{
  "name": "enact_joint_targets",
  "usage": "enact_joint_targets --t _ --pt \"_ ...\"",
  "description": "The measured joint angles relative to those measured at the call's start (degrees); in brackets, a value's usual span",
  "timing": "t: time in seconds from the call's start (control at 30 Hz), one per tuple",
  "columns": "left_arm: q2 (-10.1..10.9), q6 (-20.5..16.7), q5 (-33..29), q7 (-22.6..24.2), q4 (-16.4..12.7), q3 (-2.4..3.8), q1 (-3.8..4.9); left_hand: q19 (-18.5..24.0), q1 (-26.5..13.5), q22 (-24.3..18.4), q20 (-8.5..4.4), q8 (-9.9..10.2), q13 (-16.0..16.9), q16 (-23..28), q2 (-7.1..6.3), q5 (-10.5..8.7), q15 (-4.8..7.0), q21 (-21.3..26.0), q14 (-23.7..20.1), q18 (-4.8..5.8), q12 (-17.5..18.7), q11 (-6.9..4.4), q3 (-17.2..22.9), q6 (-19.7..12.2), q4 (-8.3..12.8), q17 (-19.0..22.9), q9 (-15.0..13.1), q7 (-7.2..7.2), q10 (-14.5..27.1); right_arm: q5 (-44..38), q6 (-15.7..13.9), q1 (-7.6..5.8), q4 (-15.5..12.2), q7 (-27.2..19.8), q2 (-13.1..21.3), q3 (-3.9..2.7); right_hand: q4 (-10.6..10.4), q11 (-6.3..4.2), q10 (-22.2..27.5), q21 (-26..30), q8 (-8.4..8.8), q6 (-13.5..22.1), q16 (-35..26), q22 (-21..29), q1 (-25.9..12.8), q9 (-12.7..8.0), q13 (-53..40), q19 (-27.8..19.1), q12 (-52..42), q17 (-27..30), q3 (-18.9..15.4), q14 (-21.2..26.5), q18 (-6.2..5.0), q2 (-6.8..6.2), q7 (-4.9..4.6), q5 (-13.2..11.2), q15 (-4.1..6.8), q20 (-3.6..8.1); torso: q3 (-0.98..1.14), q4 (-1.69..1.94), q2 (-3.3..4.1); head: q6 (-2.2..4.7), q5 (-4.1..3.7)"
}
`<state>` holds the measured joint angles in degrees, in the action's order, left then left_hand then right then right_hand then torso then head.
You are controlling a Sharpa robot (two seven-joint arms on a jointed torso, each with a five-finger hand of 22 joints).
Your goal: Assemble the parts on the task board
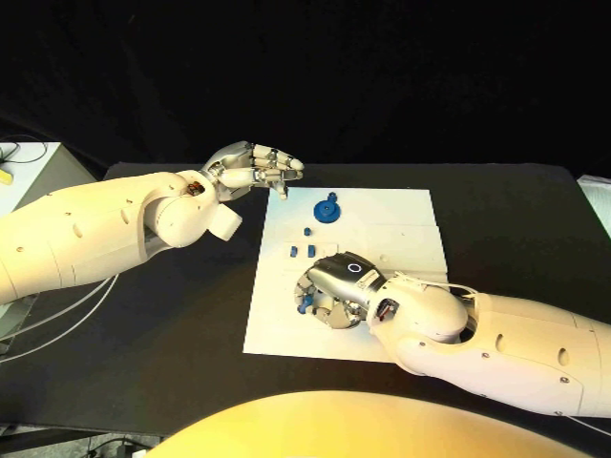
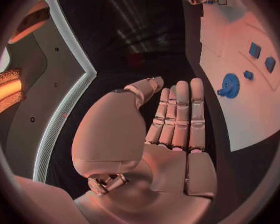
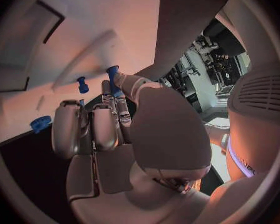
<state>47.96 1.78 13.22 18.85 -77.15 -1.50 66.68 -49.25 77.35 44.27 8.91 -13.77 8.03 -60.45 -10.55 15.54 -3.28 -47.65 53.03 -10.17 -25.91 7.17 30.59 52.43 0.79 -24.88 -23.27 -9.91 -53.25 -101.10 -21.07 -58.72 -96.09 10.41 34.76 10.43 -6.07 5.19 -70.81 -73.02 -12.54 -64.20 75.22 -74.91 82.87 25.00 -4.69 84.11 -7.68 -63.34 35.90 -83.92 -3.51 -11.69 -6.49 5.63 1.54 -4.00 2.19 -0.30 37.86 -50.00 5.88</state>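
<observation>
Left hand hovers at the far left corner of the task board, fingers straight and close together, palm bare — it holds nothing. Right hand hovers palm-down over the board's near left part, fingers curled over a blue part; whether it truly grips that piece cannot be told. White board rests on the black worktop. On it, a blue gear sits near the far edge, with small blue pegs between gear and right hand.
</observation>
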Motion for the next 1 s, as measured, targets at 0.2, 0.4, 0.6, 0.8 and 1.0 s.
enact_joint_targets --t 0.2,0.4,0.6,0.8,1.0 --pt "0.0 0.0 0.0 0.0 0.0 0.00 0.00 0.0 0.0 0.0 0.00 0.0 0.0 0.0 0.00 0.00 0.00 0.0 0.0 0.00 0.0 0.00 0.0 0.0 0.0 0.0 0.0 0.00 0.0 -0.8 0.1 0.08 0.0 0.3 -0.2 0.00 0.3 -0.21 0.2 2.9 -0.15 1.2 -0.9 0.0 -0.7 0.3 -0.5 0.0 1.0 1.4 -0.1 0.0 0.00 -0.28 -1.00 0.9 0.00 0.00 0.01 -0.02 -0.01 0.00 0.00" --pt "0.0 0.0 0.0 -0.1 0.0 0.00 0.00 0.0 0.0 0.0 0.00 0.0 0.0 0.0 0.00 0.00 0.00 0.0 0.0 0.00 0.0 0.00 0.0 0.0 0.0 0.0 0.0 0.00 0.0 -0.4 0.5 0.16 0.7 -0.1 -0.3 0.14 -0.1 -0.54 3.2 8.5 3.11 6.3 -2.0 0.0 -5.4 -0.9 0.5 -1.0 3.4 3.6 -2.2 0.2 -0.14 -2.65 -1.47 2.3 -1.24 -1.03 0.01 -0.06 -0.01 0.00 0.01" --pt "0.0 0.1 0.0 -0.1 0.0 -0.01 0.00 0.0 0.0 0.0 0.00 0.0 0.0 0.0 0.00 0.00 0.00 0.0 0.0 0.00 0.0 0.00 0.0 0.0 0.0 0.0 0.0 0.00 0.0 0.2 0.7 0.28 0.8 -0.8 -0.2 0.22 0.2 -0.12 4.9 10.2 3.76 7.4 -2.4 0.0 -5.4 -1.2 0.7 -1.4 3.4 4.6 -2.9 0.5 -0.91 -3.63 -1.48 2.3 -1.57 -1.42 0.01 -0.04 -0.01 0.00 -0.03" --pt "0.1 0.2 0.0 -0.3 0.0 -0.01 0.00 0.0 0.0 -0.1 0.00 0.0 -0.1 0.0 0.00 0.00 0.00 0.2 0.0 0.00 0.0 0.00 -0.2 0.0 -0.2 0.0 0.0 0.00 0.0 0.5 0.4 0.26 0.9 -1.0 0.0 0.21 0.4 0.20 6.8 13.3 4.20 7.8 -3.4 0.0 -5.4 -1.4 0.8 -2.4 3.4 6.5 -3.7 1.4 -0.91 -3.63 -1.78 2.1 -1.84 -1.75 0.01 -0.04 -0.01 0.00 -0.12" --pt "0.1 0.3 0.0 -0.4 0.1 -0.01 -0.01 0.0 0.0 -0.1 0.00 0.0 -0.1 0.0 0.00 0.00 0.00 0.2 0.0 0.00 0.0 0.00 -0.2 0.0 -0.2 0.0 0.0 0.00 0.0 0.7 -0.5 0.26 0.9 -1.1 0.2 0.21 0.7 0.62 10.5 19.6 5.69 10.0 -6.3 2.4 -4.9 -2.0 0.8 -4.8 2.7 11.0 -6.4 4.0 -2.28 -3.60 -1.88 2.1 -2.55 -2.37 0.03 -0.04 -0.01 0.00 -0.23"
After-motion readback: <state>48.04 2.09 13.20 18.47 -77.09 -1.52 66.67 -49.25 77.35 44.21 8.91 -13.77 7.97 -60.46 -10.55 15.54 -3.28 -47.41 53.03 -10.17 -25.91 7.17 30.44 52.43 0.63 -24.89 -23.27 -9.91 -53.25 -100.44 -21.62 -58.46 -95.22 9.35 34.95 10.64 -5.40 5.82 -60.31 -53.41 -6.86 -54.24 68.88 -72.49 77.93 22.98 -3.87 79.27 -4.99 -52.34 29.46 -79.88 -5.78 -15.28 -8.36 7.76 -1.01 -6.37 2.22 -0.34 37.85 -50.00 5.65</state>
